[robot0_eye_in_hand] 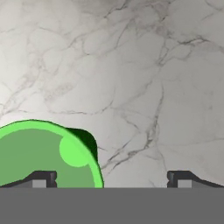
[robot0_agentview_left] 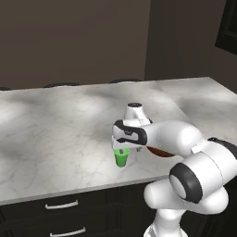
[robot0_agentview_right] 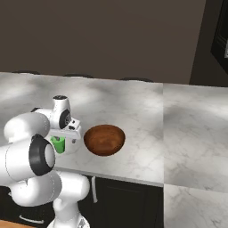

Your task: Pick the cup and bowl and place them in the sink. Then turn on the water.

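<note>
A small bright green cup (robot0_agentview_left: 121, 159) stands near the front edge of the marble counter. My gripper (robot0_agentview_left: 121, 150) hangs just above it, pointing down with its jaws open and the cup's rim between them. In the hand view the cup (robot0_eye_in_hand: 43, 157) lies at the lower left under the left fingertip (robot0_eye_in_hand: 41, 179), off centre from the gripper (robot0_eye_in_hand: 112, 181). The reddish-brown bowl (robot0_agentview_right: 104, 139) sits on the counter just right of the cup (robot0_agentview_right: 58, 144); in the left base view my arm hides most of the bowl (robot0_agentview_left: 156, 152). The sink and the water are out of view.
The white marble counter (robot0_agentview_left: 55, 139) stretches wide to the left and back, up to a dark wall. Its front edge runs just below the cup, with dark drawers (robot0_agentview_left: 61, 205) underneath. A seam (robot0_agentview_right: 163, 133) splits the counter to the right of the bowl.
</note>
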Controlling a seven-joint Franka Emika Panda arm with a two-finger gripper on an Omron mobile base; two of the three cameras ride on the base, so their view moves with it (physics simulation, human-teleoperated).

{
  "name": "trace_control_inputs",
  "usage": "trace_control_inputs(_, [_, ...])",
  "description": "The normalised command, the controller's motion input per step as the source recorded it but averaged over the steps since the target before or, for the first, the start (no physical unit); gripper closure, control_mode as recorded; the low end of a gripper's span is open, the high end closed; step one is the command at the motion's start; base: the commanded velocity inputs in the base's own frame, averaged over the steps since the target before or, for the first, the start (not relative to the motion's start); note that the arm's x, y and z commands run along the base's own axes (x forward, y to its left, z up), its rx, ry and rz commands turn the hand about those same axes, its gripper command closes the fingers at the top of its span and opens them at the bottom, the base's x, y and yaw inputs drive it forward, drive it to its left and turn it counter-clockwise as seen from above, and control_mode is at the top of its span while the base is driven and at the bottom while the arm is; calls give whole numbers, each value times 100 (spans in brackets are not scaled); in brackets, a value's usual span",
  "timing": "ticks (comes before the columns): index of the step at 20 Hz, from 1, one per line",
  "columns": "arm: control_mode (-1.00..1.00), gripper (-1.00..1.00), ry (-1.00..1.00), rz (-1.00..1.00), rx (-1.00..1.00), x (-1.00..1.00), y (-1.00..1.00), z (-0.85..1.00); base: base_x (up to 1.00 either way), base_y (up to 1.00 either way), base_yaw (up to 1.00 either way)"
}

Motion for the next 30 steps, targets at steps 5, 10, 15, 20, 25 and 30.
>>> trace_control_inputs(5, [-100,-100,0,0,0,0,0,-13,0,0,0])
trace_control_inputs(10, [-100,-100,0,0,0,0,0,-13,0,0,0])
trace_control_inputs(15, [-100,-100,1,0,0,0,0,-8,0,0,0])
trace_control_inputs(20, [-100,100,2,0,0,0,0,-1,0,0,0])
trace_control_inputs(25, [-100,100,0,0,0,0,0,0,0,0,0])
trace_control_inputs(30, [-100,100,0,0,0,0,0,0,0,0,0])
